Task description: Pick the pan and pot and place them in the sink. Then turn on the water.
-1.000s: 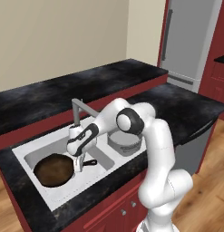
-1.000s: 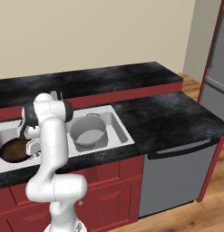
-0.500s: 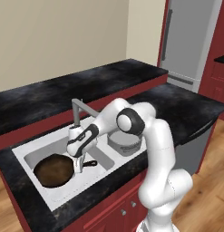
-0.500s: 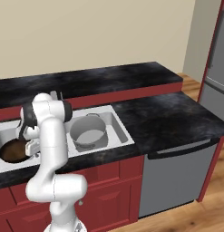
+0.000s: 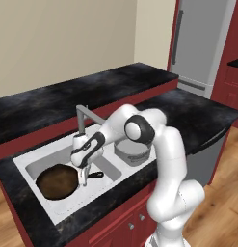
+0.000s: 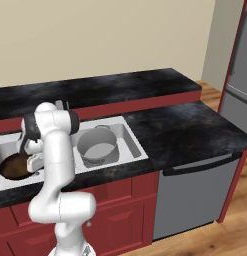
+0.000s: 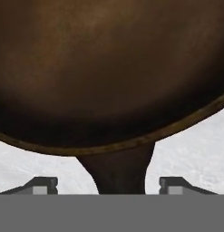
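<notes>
A kitchen corner with a black worktop on red cabinets carries a white double sink. The pan lies flat in the left basin and the pot stands upright in the right one, so both placements look done; what remains, by my reading, is the water. The faucet rises behind the divider, its spout reaching toward the arm.

The arm bends low over the left basin, its wrist turned down so the end effector hangs just above the pan's handle. In the hand view the fingertips stand wide apart on either side of that handle, touching nothing: the end effector is open and empty. That spread suits a release with the pan resting on the basin floor.
</notes>
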Robot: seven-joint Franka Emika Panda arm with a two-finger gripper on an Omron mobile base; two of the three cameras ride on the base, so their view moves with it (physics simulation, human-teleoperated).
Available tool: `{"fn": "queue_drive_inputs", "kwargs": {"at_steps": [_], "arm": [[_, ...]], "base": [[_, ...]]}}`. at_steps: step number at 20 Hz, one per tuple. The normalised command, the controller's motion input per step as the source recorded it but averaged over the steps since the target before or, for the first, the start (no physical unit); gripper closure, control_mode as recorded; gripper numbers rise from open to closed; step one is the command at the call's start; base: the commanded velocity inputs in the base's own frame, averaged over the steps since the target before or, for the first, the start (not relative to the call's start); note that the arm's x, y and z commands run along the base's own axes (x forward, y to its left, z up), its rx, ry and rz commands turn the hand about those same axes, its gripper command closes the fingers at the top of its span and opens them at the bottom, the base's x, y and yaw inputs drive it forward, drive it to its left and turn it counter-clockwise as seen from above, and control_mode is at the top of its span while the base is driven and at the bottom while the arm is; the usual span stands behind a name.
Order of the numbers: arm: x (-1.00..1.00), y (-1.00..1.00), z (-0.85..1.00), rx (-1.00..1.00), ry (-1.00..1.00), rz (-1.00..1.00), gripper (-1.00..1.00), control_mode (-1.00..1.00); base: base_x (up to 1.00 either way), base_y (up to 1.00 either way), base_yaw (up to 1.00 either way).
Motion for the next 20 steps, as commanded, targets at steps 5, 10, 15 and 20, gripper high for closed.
{"fn": "queue_drive_inputs", "kwargs": {"at_steps": [5,10,15,20], "arm": [[0.00,0.00,0.56,0.01,-0.09,0.00,-1.00,-1.00],[-0.01,0.00,0.66,0.01,-0.15,0.00,-1.00,-1.00],[-0.16,0.00,0.61,0.00,-0.12,0.03,-1.00,-1.00],[-0.20,0.00,0.52,0.00,-0.07,0.02,-1.00,-1.00]], "base": [[0.00,0.00,0.00],[0.00,0.00,0.00],[0.00,0.00,0.00],[0.00,0.00,0.00]]}}
